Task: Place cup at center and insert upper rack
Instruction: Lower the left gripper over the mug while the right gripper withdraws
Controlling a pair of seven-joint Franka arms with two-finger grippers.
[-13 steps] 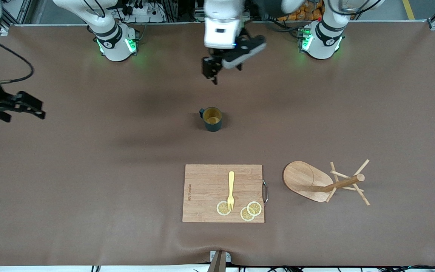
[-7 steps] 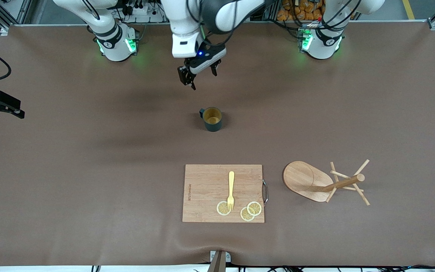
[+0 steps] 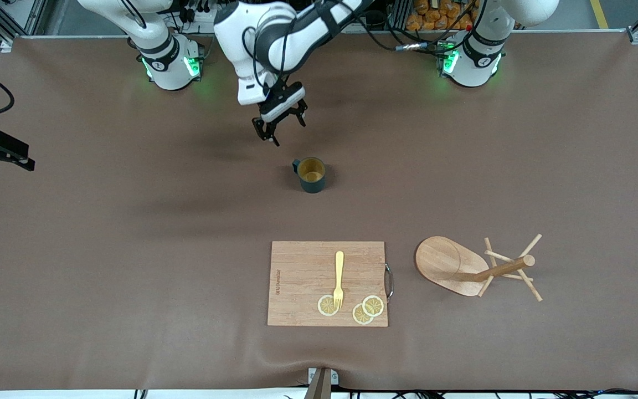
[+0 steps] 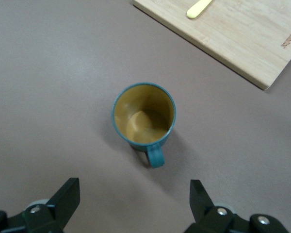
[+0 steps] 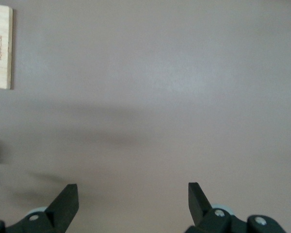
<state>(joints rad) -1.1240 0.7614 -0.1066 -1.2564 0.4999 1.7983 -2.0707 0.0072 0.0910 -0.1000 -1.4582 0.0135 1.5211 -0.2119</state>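
The dark teal cup (image 3: 312, 174) stands upright near the table's middle, its tan inside showing. In the left wrist view the cup (image 4: 144, 116) sits just ahead of the open jaws, handle toward them. My left gripper (image 3: 281, 128) is open and empty, hovering over bare table just short of the cup on the robots' side; it also shows in its own wrist view (image 4: 135, 189). The wooden mug tree (image 3: 463, 269) stands upright toward the left arm's end, nearer the camera. My right gripper (image 3: 3, 158) is open and empty over the table's edge at the right arm's end (image 5: 133, 190).
A wooden cutting board (image 3: 297, 266) lies nearer the camera than the cup, holding a yellow fork (image 3: 339, 277) and lemon slices (image 3: 373, 305). The board's corner shows in the left wrist view (image 4: 242, 34) and the right wrist view (image 5: 0, 46).
My left gripper has swung toward the right arm's end and come down closer to the cup. My right gripper has drawn back farther over the table's edge. Cup and mug tree have not moved.
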